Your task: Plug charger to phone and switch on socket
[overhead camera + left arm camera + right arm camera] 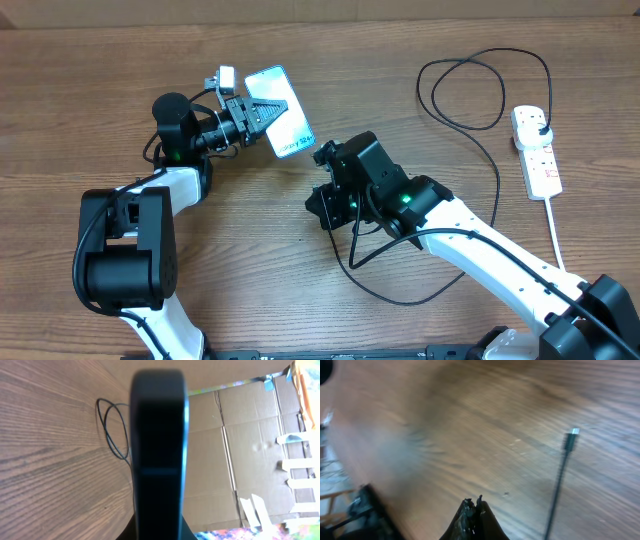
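Left pincer pinches the slim blue-screened phone; right pincer, pressed together, sits empty near the thin black charger cable.

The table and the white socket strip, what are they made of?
I think the table is wood or a wood-look laminate: it is brown and matte, with long grain lines. I can't tell which. Probably the socket is smooth white plastic, since it is one moulded piece with rounded corners.

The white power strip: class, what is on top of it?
A white plug sits in the end socket of the white oblong power strip, and its long thin black cable loops away. The plug covers that socket's holes and its own pins, so neither can be seen.
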Motion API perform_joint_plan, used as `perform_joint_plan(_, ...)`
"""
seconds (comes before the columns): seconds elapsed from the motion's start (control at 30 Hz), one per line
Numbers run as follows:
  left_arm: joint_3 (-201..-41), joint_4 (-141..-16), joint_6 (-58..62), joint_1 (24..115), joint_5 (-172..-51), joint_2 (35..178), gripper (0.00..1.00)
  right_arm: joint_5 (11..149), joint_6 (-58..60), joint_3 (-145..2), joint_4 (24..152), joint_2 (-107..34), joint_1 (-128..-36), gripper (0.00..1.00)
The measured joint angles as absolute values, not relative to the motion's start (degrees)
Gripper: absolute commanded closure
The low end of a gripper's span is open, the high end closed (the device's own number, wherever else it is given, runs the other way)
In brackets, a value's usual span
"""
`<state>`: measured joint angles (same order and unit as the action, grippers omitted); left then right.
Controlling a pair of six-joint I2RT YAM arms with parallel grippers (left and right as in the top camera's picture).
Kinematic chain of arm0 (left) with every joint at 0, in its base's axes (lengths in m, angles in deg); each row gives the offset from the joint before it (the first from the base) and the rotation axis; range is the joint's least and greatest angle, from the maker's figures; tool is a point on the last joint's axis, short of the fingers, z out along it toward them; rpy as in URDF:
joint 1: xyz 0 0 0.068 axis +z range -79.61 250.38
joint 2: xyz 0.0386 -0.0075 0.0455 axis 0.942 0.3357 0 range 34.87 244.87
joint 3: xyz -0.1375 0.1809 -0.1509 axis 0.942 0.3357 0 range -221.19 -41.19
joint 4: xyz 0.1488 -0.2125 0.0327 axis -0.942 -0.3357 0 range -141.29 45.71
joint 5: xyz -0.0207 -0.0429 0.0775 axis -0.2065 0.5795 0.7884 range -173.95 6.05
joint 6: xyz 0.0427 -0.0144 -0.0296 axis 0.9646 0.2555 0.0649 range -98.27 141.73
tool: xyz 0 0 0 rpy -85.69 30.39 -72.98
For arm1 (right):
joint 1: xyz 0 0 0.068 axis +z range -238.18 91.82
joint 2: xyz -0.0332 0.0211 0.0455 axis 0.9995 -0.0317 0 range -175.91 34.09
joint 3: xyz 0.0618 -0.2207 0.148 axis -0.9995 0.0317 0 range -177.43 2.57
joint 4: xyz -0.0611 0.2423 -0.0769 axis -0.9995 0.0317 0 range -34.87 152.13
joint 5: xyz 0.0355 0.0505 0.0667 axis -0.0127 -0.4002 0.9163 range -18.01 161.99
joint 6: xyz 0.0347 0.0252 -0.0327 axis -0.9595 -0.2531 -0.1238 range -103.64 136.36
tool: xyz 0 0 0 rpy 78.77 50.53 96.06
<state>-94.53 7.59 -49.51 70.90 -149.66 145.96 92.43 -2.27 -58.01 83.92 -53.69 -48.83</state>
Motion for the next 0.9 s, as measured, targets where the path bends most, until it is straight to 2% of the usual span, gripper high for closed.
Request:
perform_joint_plan(0.1, -94.5, 7.2, -50.4, 71.1, -149.7, 146.0, 0.96, 87.5, -0.3, -57.7, 83.4, -53.7, -48.8, 0.31)
perform_joint_plan(0.23, -94.5, 6.3, -50.6, 72.0, -148.9, 146.0, 0.96, 82.9, 6.4, -57.7, 81.2, -55.1, -48.8, 0.16)
perform_joint_plan(0.43, -94.6, 4.9, -50.5, 73.5, -147.1, 146.0, 0.96, 78.8, 12.5, -57.7, 77.7, -63.4, -48.8, 0.19)
perform_joint_plan(0.7, -94.6, -2.5, -46.5, 75.5, -145.0, 146.0, 0.96, 75.4, 14.6, -57.7, 74.9, -69.7, -48.8, 0.4)
perform_joint_plan(0.9, -94.6, -4.0, -43.2, 75.9, -144.6, 146.0, 0.96, 72.5, 14.9, -57.7, 73.8, -72.1, -47.4, 0.41)
